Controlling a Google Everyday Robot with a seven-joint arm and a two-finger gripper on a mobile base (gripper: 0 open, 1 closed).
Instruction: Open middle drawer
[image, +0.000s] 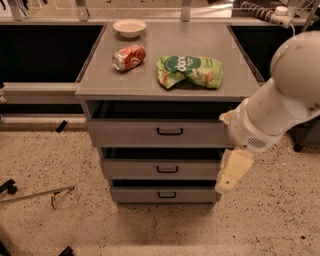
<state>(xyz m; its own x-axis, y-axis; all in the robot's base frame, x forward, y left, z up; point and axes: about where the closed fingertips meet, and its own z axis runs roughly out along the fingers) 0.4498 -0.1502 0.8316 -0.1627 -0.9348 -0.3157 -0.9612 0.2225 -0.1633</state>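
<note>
The middle drawer (135, 169), a grey metal front with a small black bar handle (167, 169) at its centre, sits second of three fronts stacked below the front edge of the surface (125, 82). Its front lies flush in line with its neighbours, with a dark gap above it. The top drawer (125, 133), widest and tallest, lies directly above; the bottom drawer (135, 194), narrowest, lies directly below. Each carries the same black bar handle.

The tool (228, 184), cream-coloured, hangs downward from the white arm (280, 102) that enters from the right. It is seen below the front right corner of the surface, overlapping the right end of the middle drawer front and well apart from its handle. Whether the tool touches the drawer front cannot be told, but its fingers are apart. It carries nothing visible.

On the surface, a green snack bag (190, 71) lies flat near the middle, closer to the front edge than the far edge. A red can (129, 57) lies on its side to the bag's left, apart from it and toward the left edge. A small white bowl (129, 27) stands upright at the far edge, beyond the can.

The cabinet rests on a speckled floor (60, 230). A thin rod (35, 195) lies on the floor at the left, well apart from the cabinet.
</note>
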